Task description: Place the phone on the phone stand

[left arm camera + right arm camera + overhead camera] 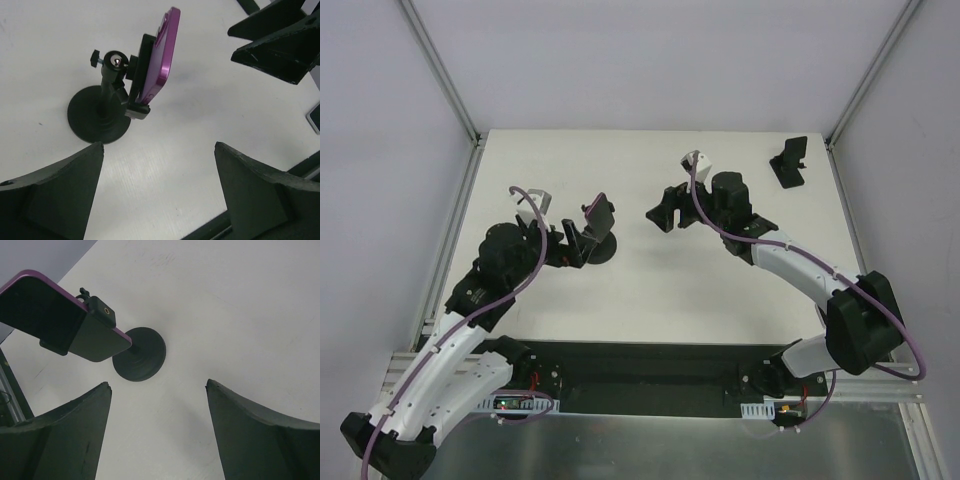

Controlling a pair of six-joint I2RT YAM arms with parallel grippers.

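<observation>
Sitting on stand (98,117), phone (163,60) nr L-hand (159,149).

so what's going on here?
The purple-edged phone sits tilted in the cradle of a round-base stand, but the placement isn't done yet. Nothing is gripped: the left tool and the right tool are both open and face the stand from either side, clear of it. A second, smaller black stand sits empty near the far right corner of the table.
</observation>
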